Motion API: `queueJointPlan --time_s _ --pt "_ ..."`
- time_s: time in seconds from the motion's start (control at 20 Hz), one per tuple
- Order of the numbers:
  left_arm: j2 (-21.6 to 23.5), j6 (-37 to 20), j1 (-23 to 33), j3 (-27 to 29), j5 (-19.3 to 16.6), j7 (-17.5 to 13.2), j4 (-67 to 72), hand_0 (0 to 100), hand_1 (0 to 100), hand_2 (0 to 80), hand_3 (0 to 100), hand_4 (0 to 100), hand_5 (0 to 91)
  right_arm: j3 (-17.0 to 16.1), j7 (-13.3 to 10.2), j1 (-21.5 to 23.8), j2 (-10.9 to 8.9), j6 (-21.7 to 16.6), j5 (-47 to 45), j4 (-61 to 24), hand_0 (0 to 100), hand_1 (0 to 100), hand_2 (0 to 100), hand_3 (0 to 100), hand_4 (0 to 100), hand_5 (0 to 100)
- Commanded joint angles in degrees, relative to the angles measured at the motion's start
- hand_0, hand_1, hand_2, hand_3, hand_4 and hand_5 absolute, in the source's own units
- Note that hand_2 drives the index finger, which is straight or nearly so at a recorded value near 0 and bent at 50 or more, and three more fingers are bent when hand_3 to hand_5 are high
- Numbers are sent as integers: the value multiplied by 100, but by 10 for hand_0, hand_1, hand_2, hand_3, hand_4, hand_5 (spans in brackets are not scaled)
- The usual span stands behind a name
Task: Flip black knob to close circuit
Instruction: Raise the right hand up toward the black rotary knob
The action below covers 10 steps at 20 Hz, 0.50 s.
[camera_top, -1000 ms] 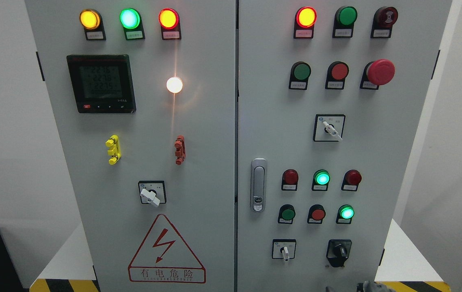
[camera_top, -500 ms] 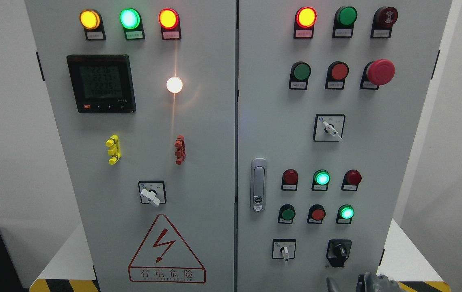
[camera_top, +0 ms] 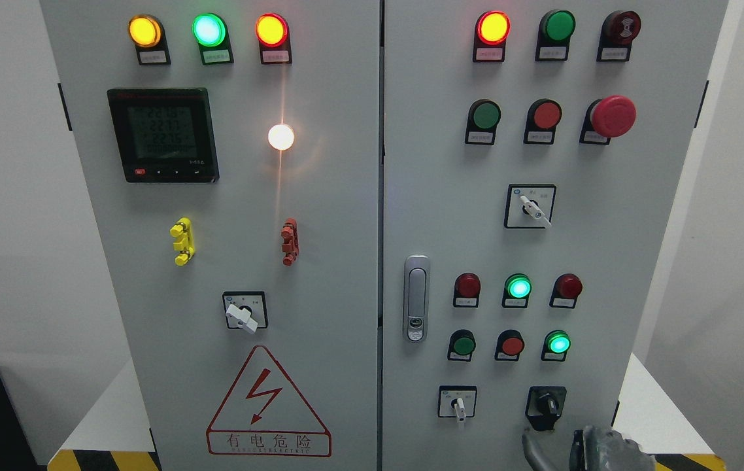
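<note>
Grey cabinet (camera_top: 346,275), black knob (camera_top: 547,404) low right, right hand (camera_top: 581,448) just below (grip perhaps loose, unclear).

Warning triangle (camera_top: 268,403) on cabinet door reads "有电危险".

An industrial electrical room: a grey control cabinet (camera_top: 346,216) with indicator lamps, switches and a high-voltage warning sign (camera_top: 269,405)

Only a sliver of the right hand (camera_top: 597,450) shows: dark grey, glossy, rounded casing, a black band at its left, and one slim grey finger (camera_top: 532,451), possibly metal, hard to tell.
</note>
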Motion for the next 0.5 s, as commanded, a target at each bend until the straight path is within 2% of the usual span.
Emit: queueJointPlan --time_s 0.0,0.45 --pt "0 -5 0 4 0 -4 6 120 556 0 0 0 0 115 7 -56 13 69 39 -35 0 56 930 1000 1000 1000" --pt "0 -5 0 4 0 -4 6 120 556 0 0 0 0 106 7 -117 13 210 57 -17 0 57 931 1000 1000 1000"
